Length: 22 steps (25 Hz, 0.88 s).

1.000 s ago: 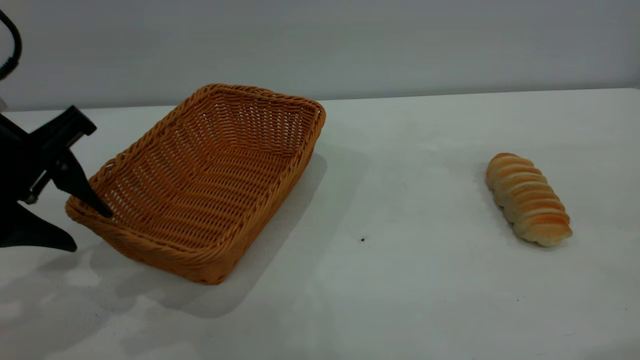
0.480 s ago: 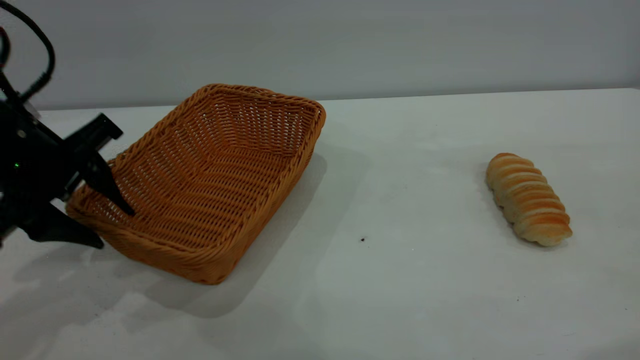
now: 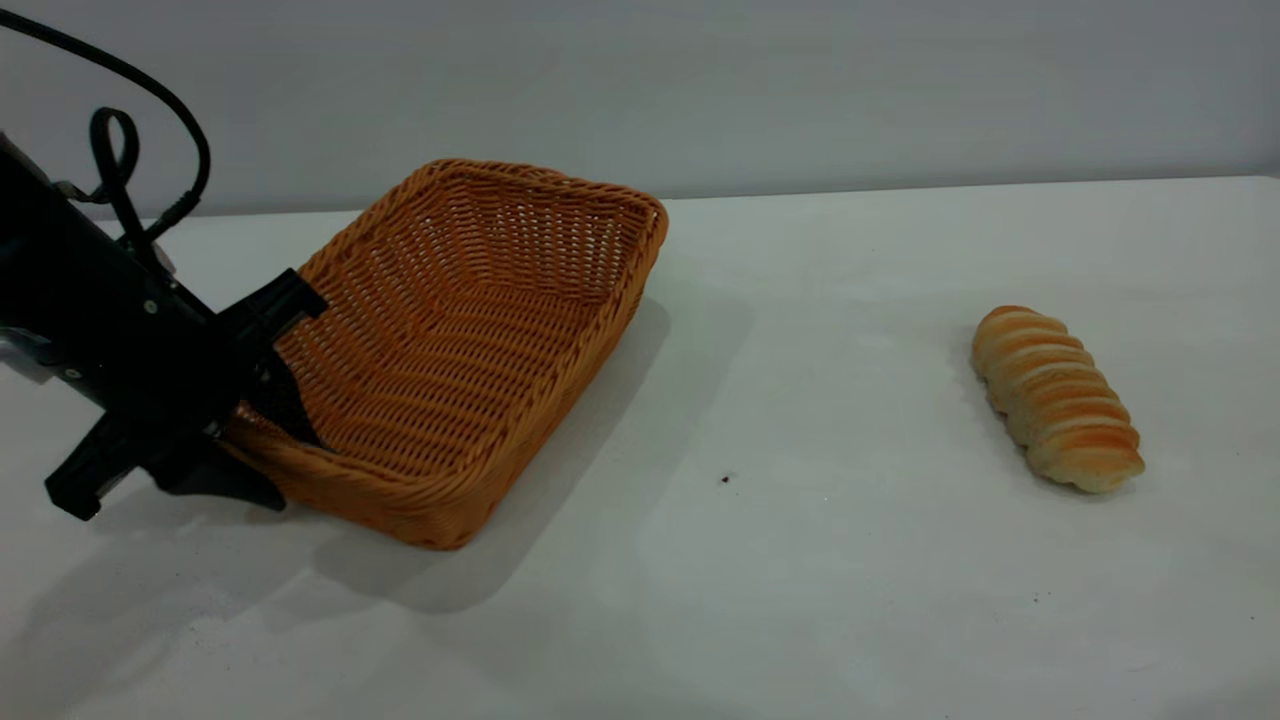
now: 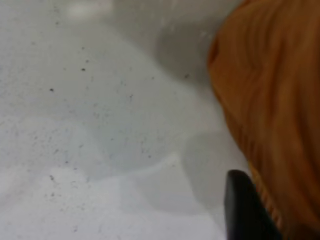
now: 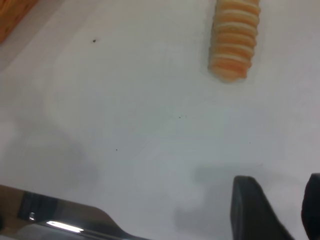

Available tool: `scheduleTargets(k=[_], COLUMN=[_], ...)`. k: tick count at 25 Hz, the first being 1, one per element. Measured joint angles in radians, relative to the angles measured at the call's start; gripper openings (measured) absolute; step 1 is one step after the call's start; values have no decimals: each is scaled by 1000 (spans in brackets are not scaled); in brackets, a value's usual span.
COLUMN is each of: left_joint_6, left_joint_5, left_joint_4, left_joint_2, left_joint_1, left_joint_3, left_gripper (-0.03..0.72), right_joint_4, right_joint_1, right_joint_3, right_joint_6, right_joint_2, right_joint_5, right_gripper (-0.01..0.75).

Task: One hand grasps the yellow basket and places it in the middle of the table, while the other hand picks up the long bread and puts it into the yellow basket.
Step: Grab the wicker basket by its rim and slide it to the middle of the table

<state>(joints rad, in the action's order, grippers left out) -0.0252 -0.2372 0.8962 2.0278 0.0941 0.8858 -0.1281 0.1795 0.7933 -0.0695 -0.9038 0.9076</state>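
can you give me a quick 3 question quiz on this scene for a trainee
1. True or false: the long bread already lies inside the yellow basket.
2. Which gripper is at the basket's near-left rim? A. left gripper B. right gripper
3. Fill in: the bread lies on the bare ____, off to the right of the basket.

Key: 1 false, it lies on the table apart from the basket. 2 A, one finger inside the rim and one outside. 3 table.
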Motion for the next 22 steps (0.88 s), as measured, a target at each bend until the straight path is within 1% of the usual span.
scheduleTargets(k=[4, 9, 12, 14, 19, 22], left_joint_6=[-13, 11, 63, 115, 244, 317], left_joint_5=[6, -16, -21, -44, -198, -292], left_joint_4=[39, 19, 7, 1, -1, -13], left_joint_2=[1, -8, -39, -68, -114, -113], left_joint_1=[0, 5, 5, 5, 5, 5], left_joint_3=[8, 9, 17, 41, 124, 148], left_gripper=[109, 105, 105, 105, 105, 105], right_joint_4=[0, 1, 2, 3, 3, 4], right_joint_1=[0, 0, 0, 0, 0, 0], right_joint_3=[0, 0, 0, 0, 0, 0], right_joint_6=[0, 0, 0, 0, 0, 0], right_joint_2=[0, 0, 0, 0, 0, 0], right_joint_5=[0, 0, -3, -4, -4, -6], right_gripper=[291, 291, 291, 291, 291, 291])
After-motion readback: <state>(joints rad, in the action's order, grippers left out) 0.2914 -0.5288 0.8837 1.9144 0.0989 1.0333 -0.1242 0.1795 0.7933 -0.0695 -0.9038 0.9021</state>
